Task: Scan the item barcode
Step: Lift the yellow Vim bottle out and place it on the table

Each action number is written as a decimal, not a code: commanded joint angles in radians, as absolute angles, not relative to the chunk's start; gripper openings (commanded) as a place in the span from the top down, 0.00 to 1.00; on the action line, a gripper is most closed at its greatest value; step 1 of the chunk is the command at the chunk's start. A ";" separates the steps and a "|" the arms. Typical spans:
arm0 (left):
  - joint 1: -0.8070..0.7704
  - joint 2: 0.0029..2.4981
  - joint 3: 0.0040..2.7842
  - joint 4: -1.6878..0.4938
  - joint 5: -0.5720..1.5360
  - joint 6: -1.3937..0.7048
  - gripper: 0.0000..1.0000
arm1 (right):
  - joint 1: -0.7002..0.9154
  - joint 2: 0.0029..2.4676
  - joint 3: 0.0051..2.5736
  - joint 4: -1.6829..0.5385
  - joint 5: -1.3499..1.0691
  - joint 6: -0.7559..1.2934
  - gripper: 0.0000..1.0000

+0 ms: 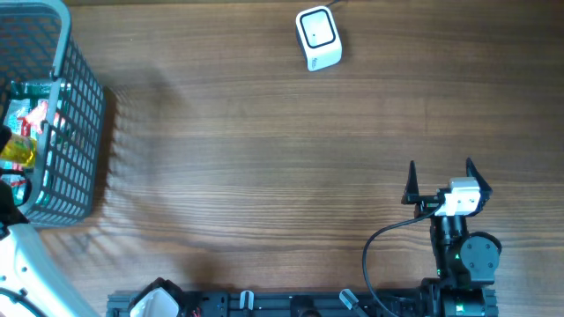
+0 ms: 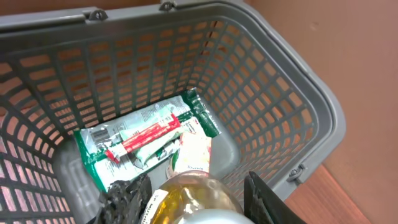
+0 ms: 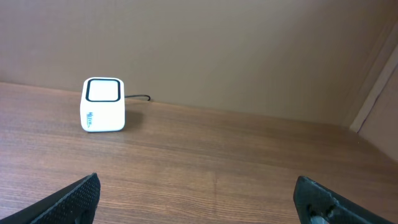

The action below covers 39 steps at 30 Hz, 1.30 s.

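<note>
My left gripper (image 2: 193,183) is above the grey basket (image 2: 323,106), fingers closed against both sides of a bottle (image 2: 193,202) of yellow liquid. My right gripper (image 1: 441,172) hangs wide open and empty. I judge the task barely begun: the bottle is gripped and out of the basket, but the white scanner (image 1: 317,37) stands well apart. The bottle's long axis seems to run from my palm toward the basket floor. I cannot make out the cap end or the barcode.

A brown wooden table (image 1: 264,132) by a plain wall (image 3: 236,43).
Long dark lines run through the wood. The wall is flat and tan, softly lit.
</note>
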State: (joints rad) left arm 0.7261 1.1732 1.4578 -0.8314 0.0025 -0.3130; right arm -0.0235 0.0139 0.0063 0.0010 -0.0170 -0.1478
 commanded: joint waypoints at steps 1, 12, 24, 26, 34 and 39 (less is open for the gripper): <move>0.696 1.138 1.482 -0.786 0.010 -0.322 0.63 | -0.026 0.010 0.005 0.006 -0.001 -0.157 0.00; 0.517 1.081 1.486 -0.560 0.007 -0.293 0.64 | -0.026 0.010 0.005 0.006 -0.001 -0.157 0.00; 0.063 1.049 1.486 -0.796 0.011 -0.332 0.65 | -0.026 0.011 0.005 0.006 -0.001 -0.157 0.00; -0.020 1.106 1.486 -0.885 0.010 -0.353 0.65 | -0.026 0.011 0.005 0.006 -0.001 -0.157 0.00; -0.344 1.508 1.486 -0.952 0.007 -0.539 0.67 | -0.026 0.011 0.005 0.006 -0.001 -0.157 0.00; -0.470 1.736 1.486 -0.843 0.007 -0.593 0.67 | -0.026 0.011 0.005 0.006 -0.001 -0.157 0.00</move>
